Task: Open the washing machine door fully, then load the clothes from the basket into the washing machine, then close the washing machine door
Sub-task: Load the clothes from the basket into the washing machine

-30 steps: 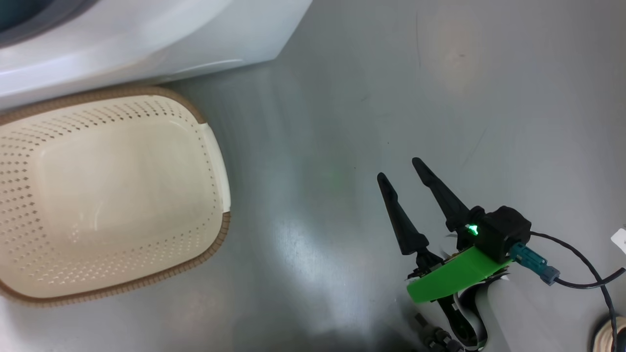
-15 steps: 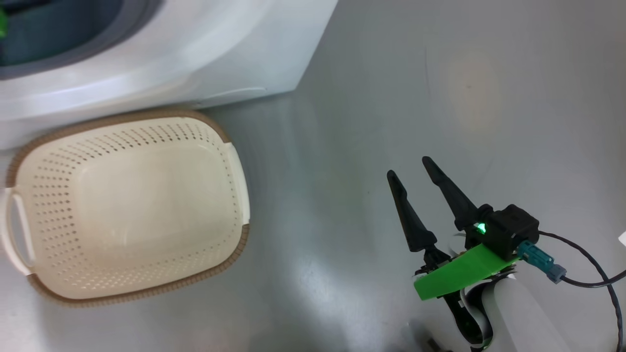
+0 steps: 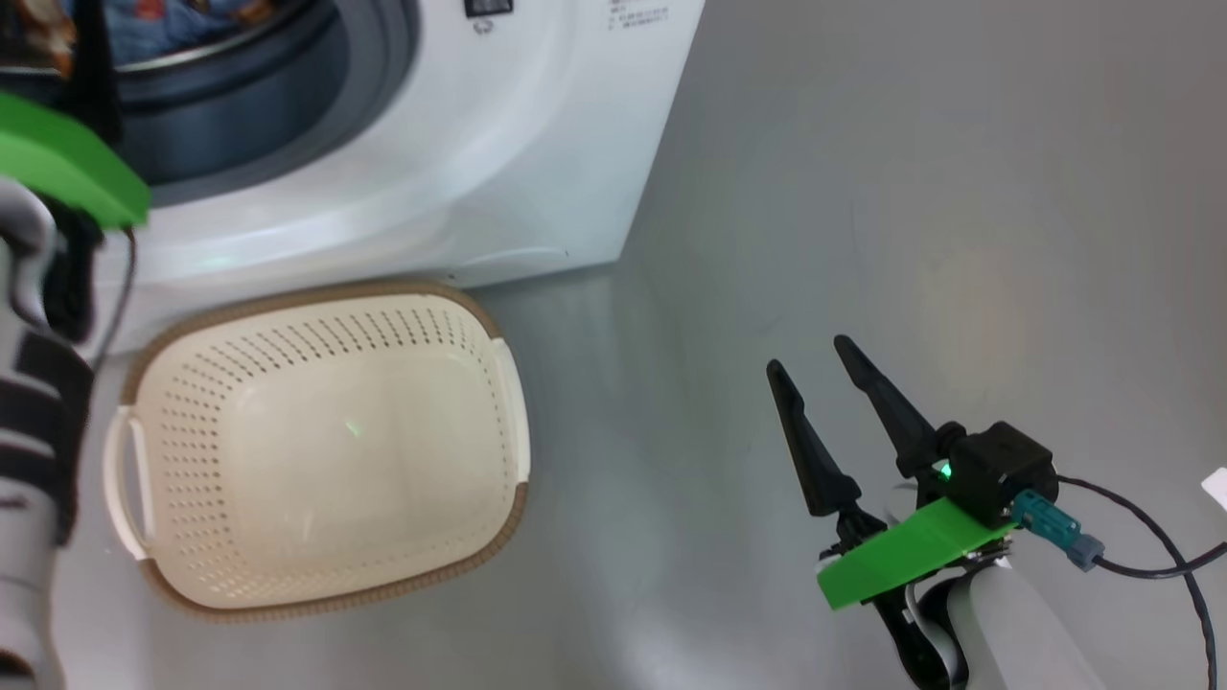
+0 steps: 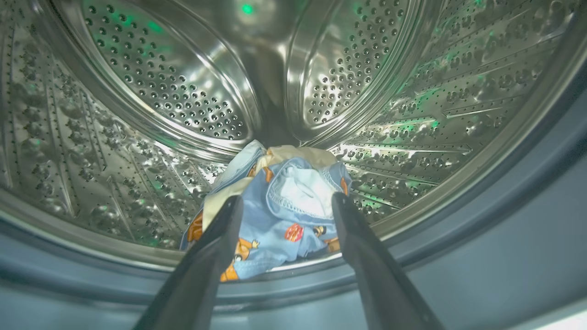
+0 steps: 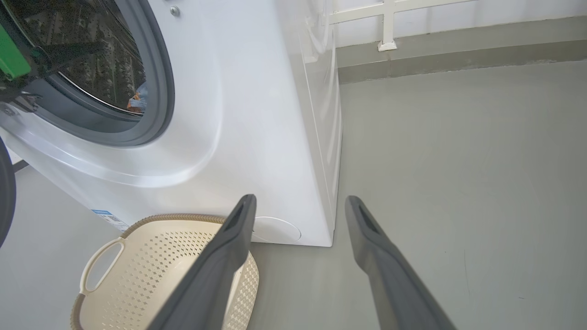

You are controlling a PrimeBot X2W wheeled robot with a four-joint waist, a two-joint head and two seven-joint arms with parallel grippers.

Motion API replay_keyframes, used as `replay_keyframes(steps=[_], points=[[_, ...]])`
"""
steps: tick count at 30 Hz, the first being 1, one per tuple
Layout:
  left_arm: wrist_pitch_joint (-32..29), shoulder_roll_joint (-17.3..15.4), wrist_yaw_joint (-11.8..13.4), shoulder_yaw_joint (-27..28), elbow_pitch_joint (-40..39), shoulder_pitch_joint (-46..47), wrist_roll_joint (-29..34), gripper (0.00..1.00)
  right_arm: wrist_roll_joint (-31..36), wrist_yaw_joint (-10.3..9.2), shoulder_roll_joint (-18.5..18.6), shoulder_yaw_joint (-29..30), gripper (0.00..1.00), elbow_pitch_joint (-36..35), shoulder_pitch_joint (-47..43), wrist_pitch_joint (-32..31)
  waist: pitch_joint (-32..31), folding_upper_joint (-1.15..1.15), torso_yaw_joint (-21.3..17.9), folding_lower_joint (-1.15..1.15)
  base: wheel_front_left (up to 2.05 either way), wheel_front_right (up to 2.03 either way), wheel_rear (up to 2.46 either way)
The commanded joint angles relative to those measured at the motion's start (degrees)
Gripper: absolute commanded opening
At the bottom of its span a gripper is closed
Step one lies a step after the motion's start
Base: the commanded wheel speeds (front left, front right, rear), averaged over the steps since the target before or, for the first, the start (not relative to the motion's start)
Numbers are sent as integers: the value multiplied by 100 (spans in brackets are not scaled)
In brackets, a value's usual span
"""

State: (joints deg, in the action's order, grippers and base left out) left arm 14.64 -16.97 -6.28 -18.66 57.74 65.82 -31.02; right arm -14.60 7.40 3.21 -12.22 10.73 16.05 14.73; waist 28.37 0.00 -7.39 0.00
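Left jaws: my left gripper (image 4: 286, 198) has its jaws spread at the drum (image 4: 183, 91) mouth, pinching nothing I can see.
Right jaws: my right gripper (image 3: 808, 356) is spread wide above the floor (image 3: 863, 192), gripping nothing.
Room: the rubber ring (image 4: 481, 220) rims the left jaws closely; bare floor lies all round the right jaws.
Left arm: the forearm (image 3: 29, 431) reaches up into the washing machine (image 3: 479, 144) opening.
Right arm: held low, fingers pointing toward the machine's right front corner, well apart from the basket (image 3: 326, 450).
Clothes: the clothes (image 4: 275, 220) lie bunched on the drum's bottom just behind its front lip; I see no clear long axis.
Basket: mouth up on the floor, just beside the machine's front, long axis along that front.
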Motion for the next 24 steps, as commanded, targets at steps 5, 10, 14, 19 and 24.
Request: replay_keyframes(steps=[5,10,14,19,24], points=[[35,-186,137,241,-583,-684,93,100,36,9,-34,-94,100,-40,-281,27,-597,0,180,0,0,0,0],[35,-101,239,453,-1247,-1457,200,100,32,9,-34,-41,100,0,-495,27,-1008,0,252,0,0,0,0],[35,-63,363,680,-1881,-2127,323,100,57,9,-34,-6,100,11,-672,27,-1305,0,300,0,0,0,0],[35,-108,501,1003,-2706,-3015,534,100,58,9,-18,-19,100,1,-861,27,-1658,0,311,0,0,0,0],[36,-135,739,1217,-3490,-3871,841,100,6,9,31,-27,100,-7,-1030,27,-1993,0,312,0,0,0,0]])
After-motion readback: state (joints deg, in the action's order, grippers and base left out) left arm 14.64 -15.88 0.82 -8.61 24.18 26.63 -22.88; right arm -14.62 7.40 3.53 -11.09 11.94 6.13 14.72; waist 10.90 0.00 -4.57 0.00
